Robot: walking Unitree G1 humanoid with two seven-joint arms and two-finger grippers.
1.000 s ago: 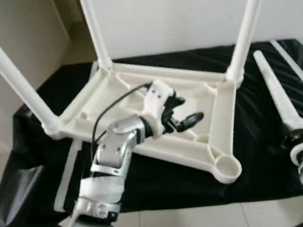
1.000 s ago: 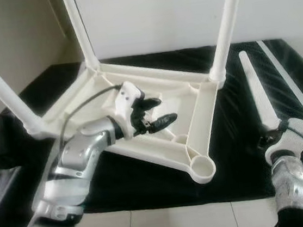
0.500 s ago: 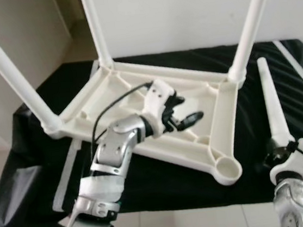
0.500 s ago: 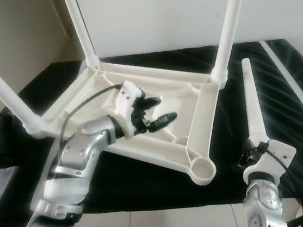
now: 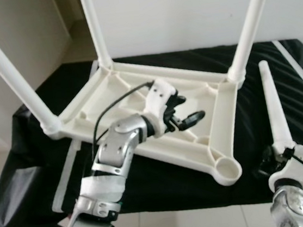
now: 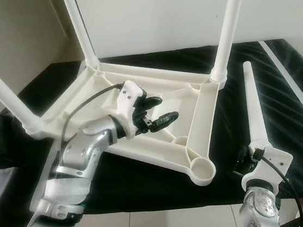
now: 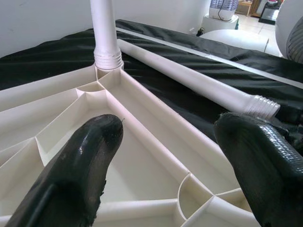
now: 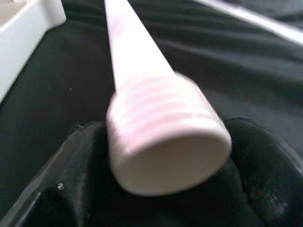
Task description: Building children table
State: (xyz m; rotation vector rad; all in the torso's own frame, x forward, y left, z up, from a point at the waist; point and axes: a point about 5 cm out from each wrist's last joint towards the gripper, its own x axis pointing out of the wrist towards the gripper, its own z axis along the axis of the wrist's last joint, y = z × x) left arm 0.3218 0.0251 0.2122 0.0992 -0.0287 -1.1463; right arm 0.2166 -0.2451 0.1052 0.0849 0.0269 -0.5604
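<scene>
A white plastic table top lies upside down on a black cloth. Three white legs stand up from its corners, such as the back right leg. The near right corner socket holds no leg. My left gripper hovers open over the ribbed underside, its fingers apart with nothing between them. My right gripper is shut on the threaded end of a loose white leg, which lies on the cloth to the right of the table. The thread sits between the black pads.
A long white strip lies on the cloth at the far right. Another white slat sticks out under the table's left side. The black cloth ends near me above a tiled floor. A white wall stands behind.
My right gripper has drawn the loose leg leftward and nearer, so its threaded end lies closer to the empty corner socket. The left gripper stays open over the table underside.
</scene>
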